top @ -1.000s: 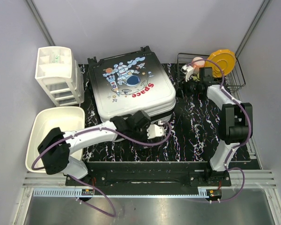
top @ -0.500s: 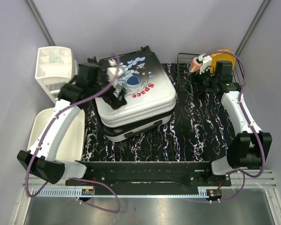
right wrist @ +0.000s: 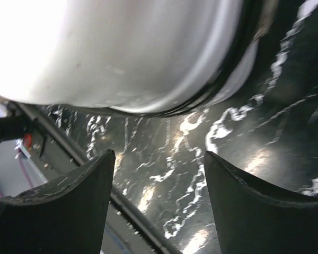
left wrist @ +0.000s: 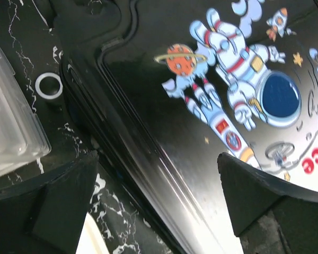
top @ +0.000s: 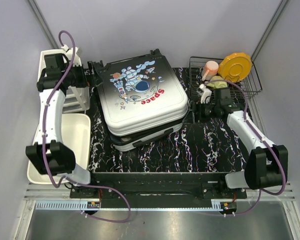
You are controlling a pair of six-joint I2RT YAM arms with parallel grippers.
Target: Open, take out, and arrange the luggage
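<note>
The luggage (top: pixel 140 95) lies flat mid-table, astronaut and red "Space" print up. Its upper shell sits askew, with the pale lower shell (top: pixel 140 141) showing under the front edge. My left gripper (top: pixel 91 77) is open and empty at the luggage's back left edge; the left wrist view shows its wide-apart fingers (left wrist: pixel 42 206) over the printed lid (left wrist: pixel 228 106). My right gripper (top: pixel 197 104) is open and empty by the luggage's right side, low over the table. In the right wrist view the white shell (right wrist: pixel 122 53) fills the top, ahead of the fingers (right wrist: pixel 265 206).
A white drawer unit (top: pixel 57 100) stands at back left, close behind my left arm. A white tub (top: pixel 70 135) lies at front left. A wire rack (top: pixel 247 87) at back right holds an orange plate (top: pixel 237 65) and a pink cup (top: pixel 210 66). A small white ring (left wrist: pixel 49 86) lies beside the luggage.
My left arm swung from the luggage's front, over the lid, to its back left corner. My right arm came from the rack to the luggage's right side. The upper shell now sits offset.
</note>
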